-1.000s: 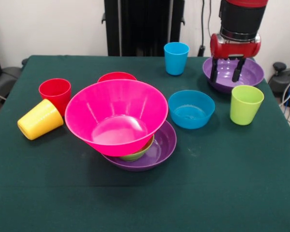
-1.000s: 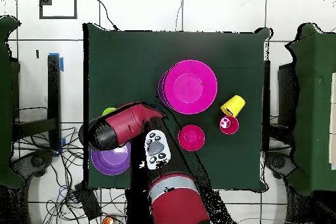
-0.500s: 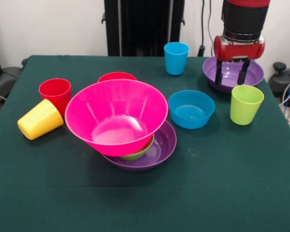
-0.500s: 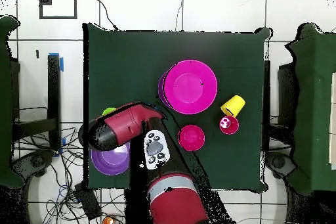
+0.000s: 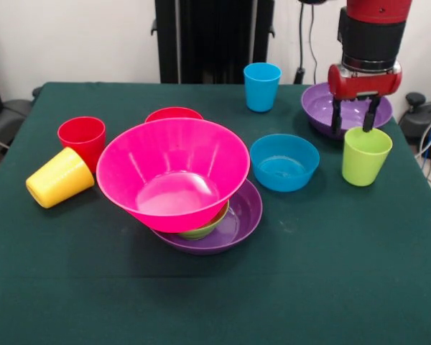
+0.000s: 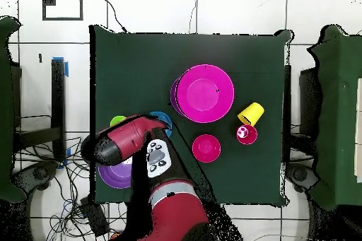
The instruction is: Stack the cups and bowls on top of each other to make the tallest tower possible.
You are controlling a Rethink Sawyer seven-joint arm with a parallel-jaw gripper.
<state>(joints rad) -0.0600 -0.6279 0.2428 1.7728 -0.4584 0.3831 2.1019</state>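
- Two black fingers of the gripper (image 5: 354, 118) hang spread apart, holding nothing, just above the lime green cup's (image 5: 365, 155) far rim.
- Behind the lime green cup sits a purple bowl (image 5: 320, 106); the blue bowl (image 5: 284, 162) lies beside it.
- Well away from that cup, the pink bowl (image 5: 174, 172) tops the tower, seemingly on a green bowl (image 5: 205, 228) inside another purple one (image 5: 241, 218).

You're looking at a robotics lab. A green cloth-covered table (image 5: 215, 302) stands on a white tiled floor (image 6: 233, 8), with loose black cables (image 6: 53, 181) trailing beside the claw (image 5: 355, 116).
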